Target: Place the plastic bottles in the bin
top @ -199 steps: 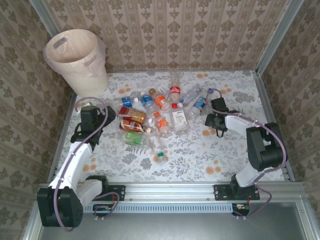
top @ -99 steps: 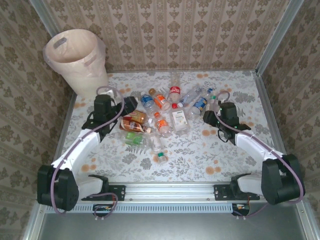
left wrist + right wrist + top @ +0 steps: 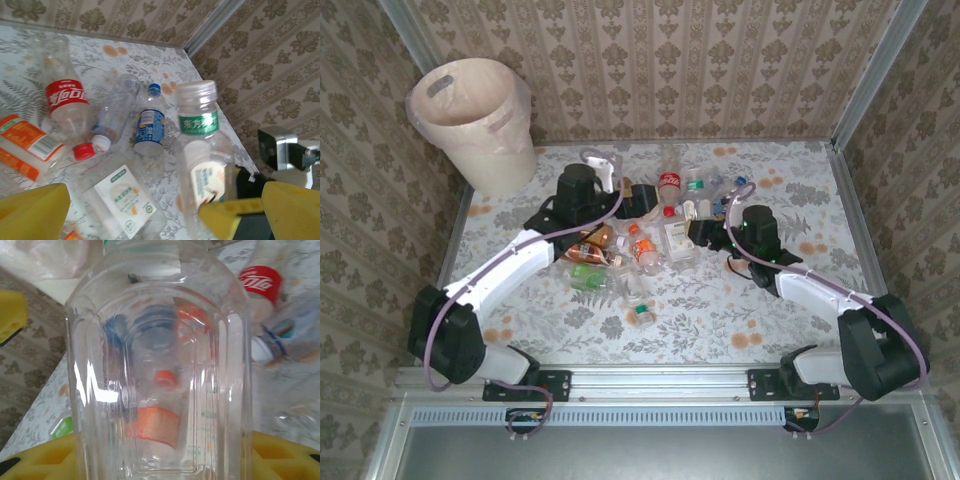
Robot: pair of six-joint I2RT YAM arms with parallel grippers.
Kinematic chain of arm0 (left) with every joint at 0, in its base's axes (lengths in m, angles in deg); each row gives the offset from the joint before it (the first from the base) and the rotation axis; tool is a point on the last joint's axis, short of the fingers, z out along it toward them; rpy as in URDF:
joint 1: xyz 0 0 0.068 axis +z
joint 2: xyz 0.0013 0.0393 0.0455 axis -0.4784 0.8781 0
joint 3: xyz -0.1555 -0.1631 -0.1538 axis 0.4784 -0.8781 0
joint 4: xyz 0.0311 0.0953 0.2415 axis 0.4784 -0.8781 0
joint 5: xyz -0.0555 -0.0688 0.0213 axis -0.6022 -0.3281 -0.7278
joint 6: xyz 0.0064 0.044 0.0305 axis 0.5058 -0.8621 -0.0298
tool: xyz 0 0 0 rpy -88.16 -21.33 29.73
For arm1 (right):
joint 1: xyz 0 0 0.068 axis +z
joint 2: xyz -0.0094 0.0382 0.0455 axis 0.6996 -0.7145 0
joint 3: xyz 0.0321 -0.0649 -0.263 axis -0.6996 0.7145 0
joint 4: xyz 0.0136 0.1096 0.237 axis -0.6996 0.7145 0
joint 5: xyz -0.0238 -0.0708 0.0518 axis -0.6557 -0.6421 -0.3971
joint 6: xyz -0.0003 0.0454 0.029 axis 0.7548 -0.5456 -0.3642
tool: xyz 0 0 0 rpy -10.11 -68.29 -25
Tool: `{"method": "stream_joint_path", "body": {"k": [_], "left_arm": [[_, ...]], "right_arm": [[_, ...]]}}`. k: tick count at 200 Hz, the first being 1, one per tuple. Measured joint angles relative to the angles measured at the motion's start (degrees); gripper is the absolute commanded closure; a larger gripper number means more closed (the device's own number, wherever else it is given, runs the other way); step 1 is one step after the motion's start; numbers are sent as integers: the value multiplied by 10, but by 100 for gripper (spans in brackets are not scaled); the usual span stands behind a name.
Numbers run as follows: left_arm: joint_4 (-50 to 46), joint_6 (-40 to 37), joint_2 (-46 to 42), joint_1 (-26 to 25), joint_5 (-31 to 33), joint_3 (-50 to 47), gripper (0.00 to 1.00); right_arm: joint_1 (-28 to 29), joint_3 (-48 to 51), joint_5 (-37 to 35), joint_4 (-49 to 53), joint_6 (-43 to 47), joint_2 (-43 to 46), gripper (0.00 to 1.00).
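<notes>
Several plastic bottles lie in a pile at mid-table [image 3: 640,245]. Among them are a red-labelled one [image 3: 669,182] [image 3: 67,100], a blue-labelled one [image 3: 149,125] and a flat one with a white label [image 3: 120,200]. My right gripper [image 3: 705,230] [image 3: 160,465] is shut on a clear bottle with a green label and white cap [image 3: 696,198] [image 3: 199,122] [image 3: 160,365], holding it upright. My left gripper [image 3: 638,197] [image 3: 160,220] hangs open over the back of the pile, close to the held bottle. The cream bin [image 3: 470,120] stands at the far left corner.
Wallpapered walls enclose the table on three sides, with metal posts at the back corners [image 3: 875,70]. A lone bottle with a green cap [image 3: 640,315] lies nearer the front. Bare patterned tabletop [image 3: 720,310] lies in front of the pile.
My left arm swung right from the table's left side to over the pile, staying open. My right gripper closed on the green-labelled bottle, lifted it and carried it left.
</notes>
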Motion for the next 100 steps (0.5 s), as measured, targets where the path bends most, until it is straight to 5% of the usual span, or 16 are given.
{"method": "stream_joint_path", "body": {"k": [72,100], "left_arm": [[-53,28,75,-52,11,55,1],[-68,41,88,-57,11,56,12]], "right_arm": [[59,-41,-2,-3,49,-33,54],[76,-60,-6,-13,64,-42,54]]}}
